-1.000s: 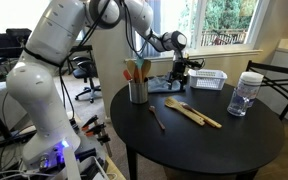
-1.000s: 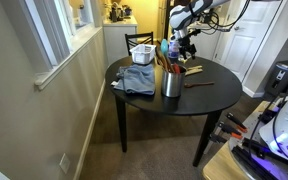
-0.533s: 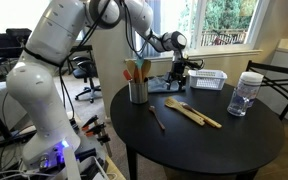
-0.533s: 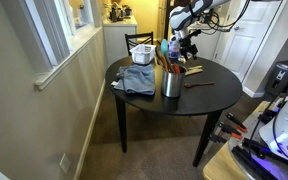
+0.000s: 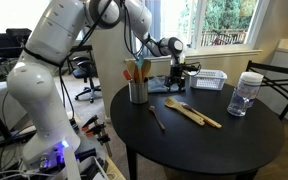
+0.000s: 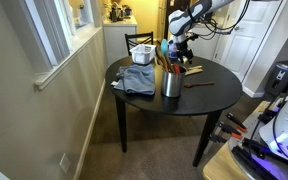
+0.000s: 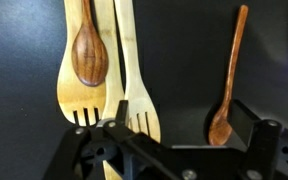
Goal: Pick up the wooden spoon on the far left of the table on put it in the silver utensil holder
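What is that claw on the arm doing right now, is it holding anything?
Gripper: open, holding nothing.

a clear jar (image 5: 244,93) with a white lid stands upright. a white basket (image 5: 210,79) sits near the window (image 5: 219,25). 2 pale slotted spatulas (image 7: 132,70) lie side by side.

Dark spoon (image 7: 89,52) atop 2 pale spatulas (image 7: 127,60); slim spoon (image 7: 230,70) apart.
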